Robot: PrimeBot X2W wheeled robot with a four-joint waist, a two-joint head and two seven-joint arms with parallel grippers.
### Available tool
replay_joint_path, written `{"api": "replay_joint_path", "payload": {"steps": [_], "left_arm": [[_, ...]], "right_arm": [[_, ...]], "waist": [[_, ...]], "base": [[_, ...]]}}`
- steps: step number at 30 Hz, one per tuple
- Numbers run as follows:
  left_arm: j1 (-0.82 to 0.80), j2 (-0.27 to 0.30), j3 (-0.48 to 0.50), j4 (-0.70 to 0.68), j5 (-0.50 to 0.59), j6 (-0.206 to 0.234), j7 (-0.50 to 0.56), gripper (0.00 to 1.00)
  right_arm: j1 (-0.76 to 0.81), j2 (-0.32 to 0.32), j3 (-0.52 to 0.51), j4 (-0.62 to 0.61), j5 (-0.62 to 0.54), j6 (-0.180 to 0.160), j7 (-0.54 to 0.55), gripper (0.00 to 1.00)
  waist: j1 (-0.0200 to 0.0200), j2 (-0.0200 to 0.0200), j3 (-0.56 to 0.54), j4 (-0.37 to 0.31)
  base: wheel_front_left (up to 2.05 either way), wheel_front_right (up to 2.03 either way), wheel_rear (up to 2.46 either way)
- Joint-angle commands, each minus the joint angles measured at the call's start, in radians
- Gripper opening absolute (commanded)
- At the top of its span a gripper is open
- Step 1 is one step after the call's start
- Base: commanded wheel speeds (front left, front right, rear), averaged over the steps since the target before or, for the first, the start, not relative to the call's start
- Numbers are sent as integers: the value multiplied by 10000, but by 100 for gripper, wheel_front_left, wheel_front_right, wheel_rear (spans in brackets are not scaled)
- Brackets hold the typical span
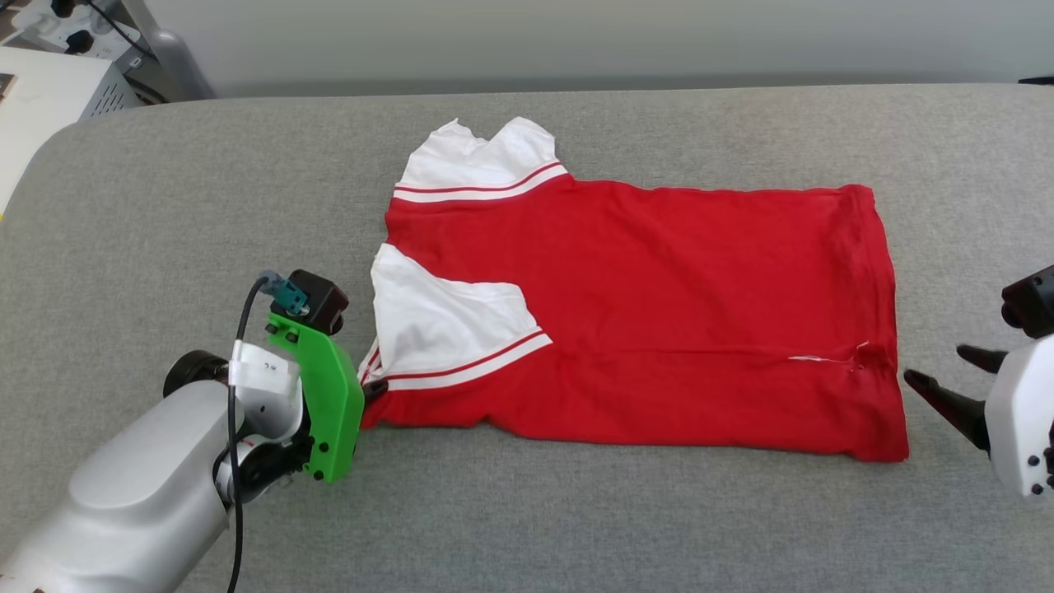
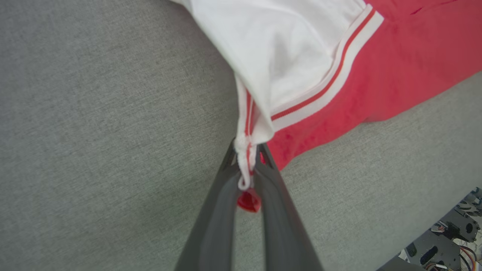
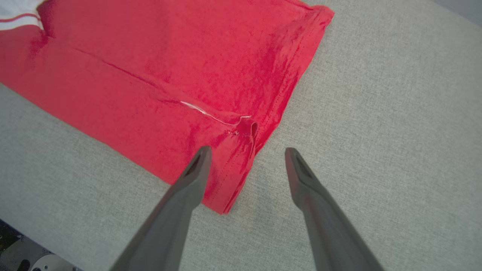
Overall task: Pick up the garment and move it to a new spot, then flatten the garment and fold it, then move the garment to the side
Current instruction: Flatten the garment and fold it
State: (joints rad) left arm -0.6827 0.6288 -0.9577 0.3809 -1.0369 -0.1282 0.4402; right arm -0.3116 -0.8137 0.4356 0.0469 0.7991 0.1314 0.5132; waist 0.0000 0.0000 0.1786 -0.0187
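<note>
While flat, garment in end effector

— Left arm?
— At 8 o'clock; left gripper points toward 3, fingers pinched on the garment.
— Right?
— At 4 o'clock; right gripper points toward 10, fingers spread.

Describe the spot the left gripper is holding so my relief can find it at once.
On the grey table, the red garment lies with its white sleeves to the robot's left. At its near-left corner, below the nearer sleeve, the left gripper pinches narrow white trim with red stripes; the opposite hem is plain red.
</note>
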Motion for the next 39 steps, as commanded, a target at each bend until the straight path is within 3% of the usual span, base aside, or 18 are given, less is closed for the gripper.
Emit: {"api": "replay_joint_path", "payload": {"steps": [1,4,8,21,22,23,30,39], "left_arm": [[57,59,62,-147,34,7,-119,0],[36,93,70,-364,74,58,-152,0],[-4,76,81,-512,132,110,-238,0],[114,79,96,-416,147,175,-522,0],[156,90,101,-394,130,175,-554,0],[213,100,107,-366,102,177,-589,0],[882,393,276,-419,-230,244,-998,0],[2037,1310,324,-1832,-505,691,-1173,0]], "right_arm": [[-85,-128,63,-50,209,-7,495,100],[-135,-212,108,90,287,-7,1119,100],[-203,154,229,709,292,-7,1448,100],[-351,1913,1363,3421,276,-7,690,100],[-379,1948,1410,3465,334,-7,535,45],[-418,1957,1445,3512,424,-7,301,0],[-512,1497,1591,3158,733,-7,-1017,0],[617,491,1174,1694,1250,-7,-1550,0]], "waist": [[0,0,58,64],[0,0,152,147],[0,0,356,258],[0,0,925,373],[0,0,905,352],[0,0,855,327],[0,0,117,108],[0,0,-658,152]], "base": [[0,0,0],[0,0,0],[0,0,0],[0,0,0],[0,0,0],[0,0,0],[0,0,0],[0,0,0]]}}
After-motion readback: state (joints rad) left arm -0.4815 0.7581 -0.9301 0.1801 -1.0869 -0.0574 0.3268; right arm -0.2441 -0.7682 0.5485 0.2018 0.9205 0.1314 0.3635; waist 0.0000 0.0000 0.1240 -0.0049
